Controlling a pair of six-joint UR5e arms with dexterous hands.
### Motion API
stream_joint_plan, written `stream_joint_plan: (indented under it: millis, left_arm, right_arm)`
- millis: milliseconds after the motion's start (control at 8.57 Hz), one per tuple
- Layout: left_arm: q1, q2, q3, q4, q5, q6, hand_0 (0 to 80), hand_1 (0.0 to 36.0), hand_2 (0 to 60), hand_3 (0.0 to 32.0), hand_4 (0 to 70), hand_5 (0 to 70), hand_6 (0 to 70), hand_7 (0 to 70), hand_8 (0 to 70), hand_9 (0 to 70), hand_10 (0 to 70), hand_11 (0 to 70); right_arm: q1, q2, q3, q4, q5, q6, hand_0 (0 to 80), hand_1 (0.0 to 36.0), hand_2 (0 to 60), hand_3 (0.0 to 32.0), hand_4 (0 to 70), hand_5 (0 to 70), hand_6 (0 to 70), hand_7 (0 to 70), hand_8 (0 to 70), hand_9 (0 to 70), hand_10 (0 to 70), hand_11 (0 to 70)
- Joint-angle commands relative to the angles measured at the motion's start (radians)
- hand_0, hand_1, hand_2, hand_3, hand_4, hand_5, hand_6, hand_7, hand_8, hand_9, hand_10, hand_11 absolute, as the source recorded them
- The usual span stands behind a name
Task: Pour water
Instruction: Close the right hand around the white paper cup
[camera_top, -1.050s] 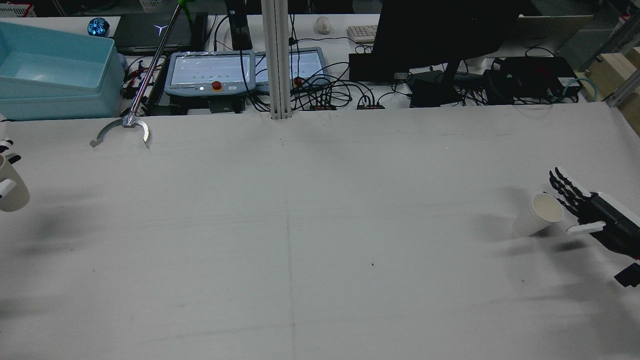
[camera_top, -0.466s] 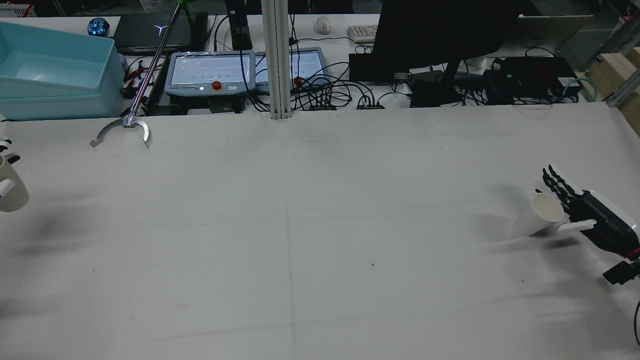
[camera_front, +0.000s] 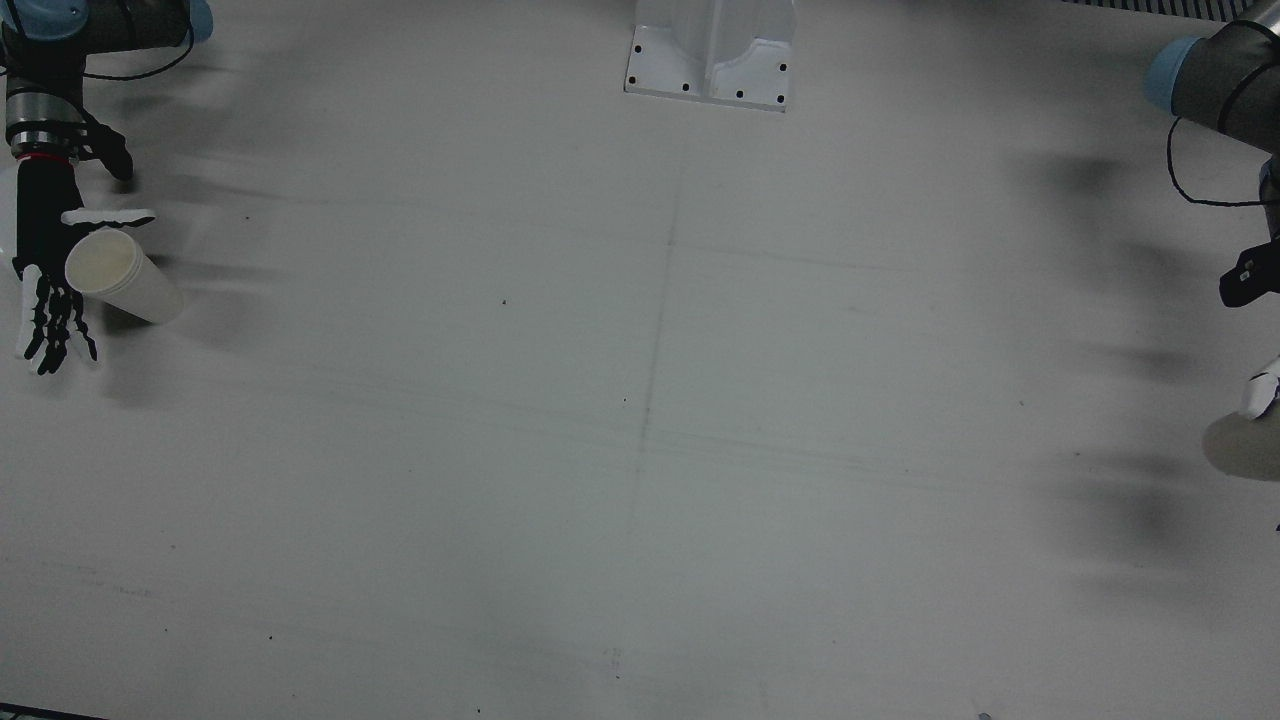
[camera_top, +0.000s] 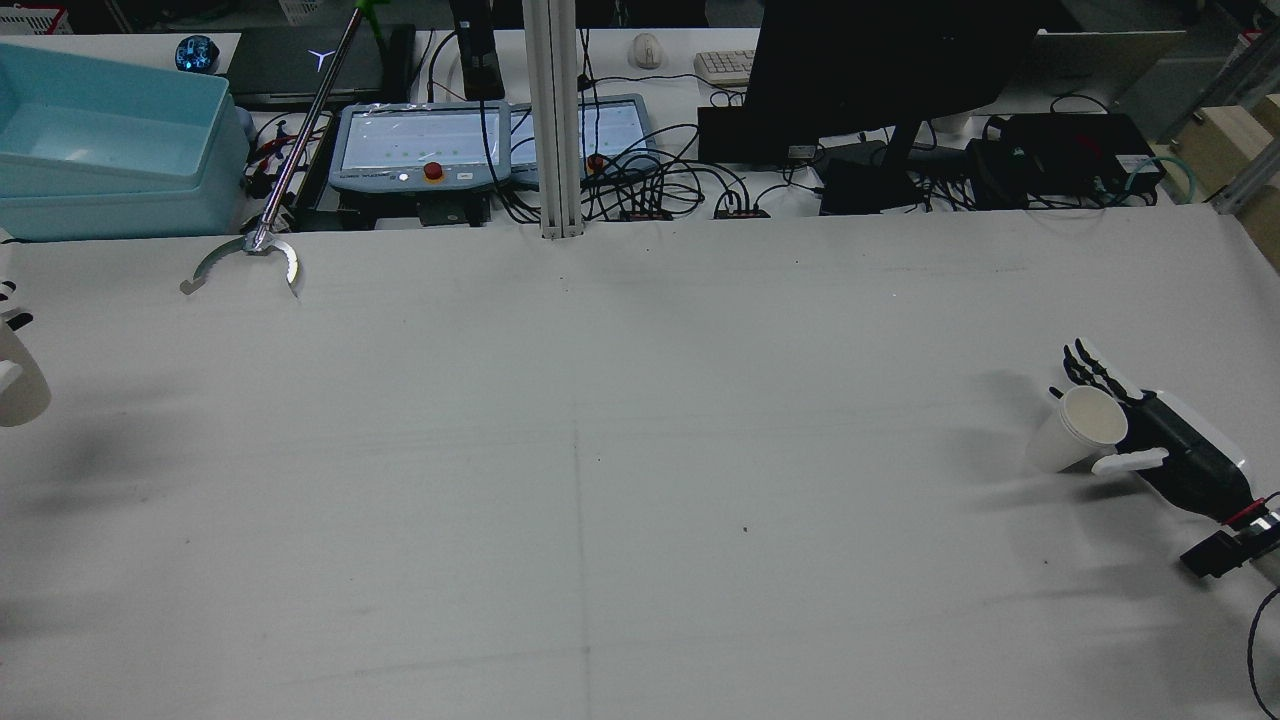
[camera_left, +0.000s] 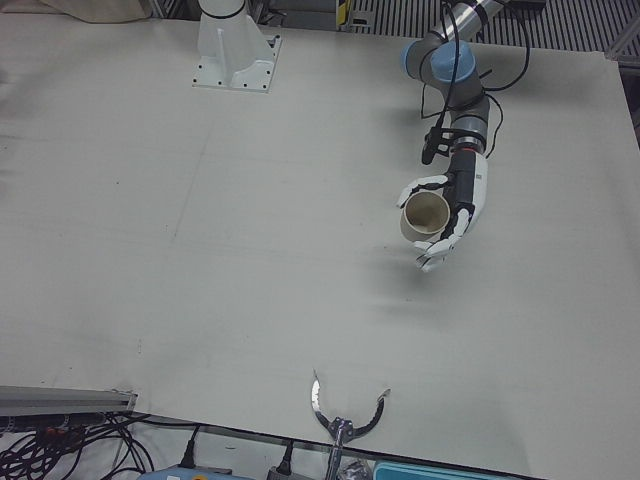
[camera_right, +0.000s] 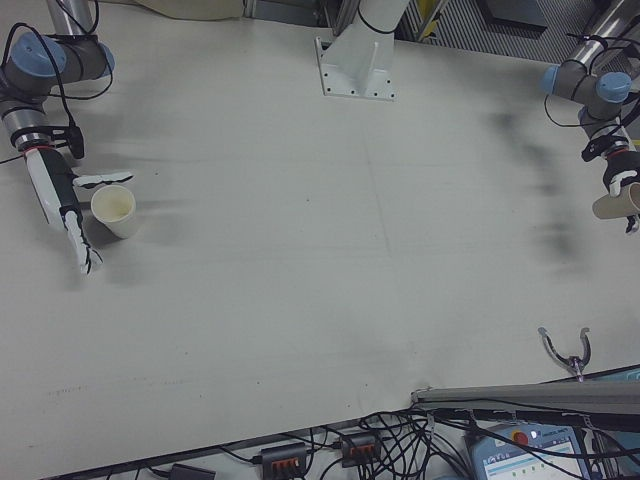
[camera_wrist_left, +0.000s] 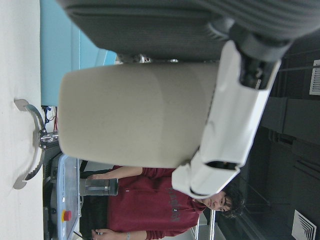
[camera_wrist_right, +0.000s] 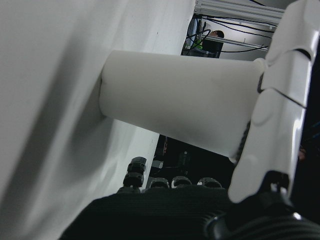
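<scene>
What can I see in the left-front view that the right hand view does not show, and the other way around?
Only the left-front view shows the left hand wrapped around a cup held above the table, and the metal grabber lying at the near edge. Only the right hand view shows the right hand close up, its fingers open beside a white cup that stands on the table; the fingers are not closed on it. Both views share the white table surface.
</scene>
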Motion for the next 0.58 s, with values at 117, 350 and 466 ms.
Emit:
stream_joint_plan:
  millis: [117, 350, 466]
  left_arm:
    - [0.001, 0.009, 0.004, -0.009, 0.0, 0.0, 80.0, 36.0, 60.0, 0.0, 13.9, 21.5, 18.8, 40.8, 12.6, 21.4, 13.8, 24.7]
    - [0.001, 0.018, 0.007, -0.018, 0.0, 0.0, 80.0, 36.0, 60.0, 0.0, 13.8, 21.4, 18.7, 40.6, 12.6, 21.4, 13.9, 24.8]
    - [0.001, 0.019, 0.007, -0.019, 0.001, 0.0, 80.0, 36.0, 60.0, 0.0, 14.0, 21.6, 18.9, 40.8, 12.6, 21.4, 14.0, 25.0]
  right_arm:
    - [-0.011, 0.001, 0.015, 0.003, 0.007, 0.002, 53.3, 20.8, 1.7, 0.0, 0.0, 0.0, 0.0, 0.0, 0.0, 0.0, 6.9, 12.7]
    - [-0.015, 0.001, 0.015, 0.003, 0.008, 0.004, 53.5, 21.7, 5.6, 0.0, 0.0, 0.0, 0.0, 0.0, 0.0, 0.0, 8.2, 14.7]
    - [-0.017, 0.001, 0.015, 0.003, 0.008, 0.004, 54.0, 22.0, 9.2, 0.0, 0.0, 0.0, 5.0, 1.5, 0.2, 0.0, 10.8, 18.3]
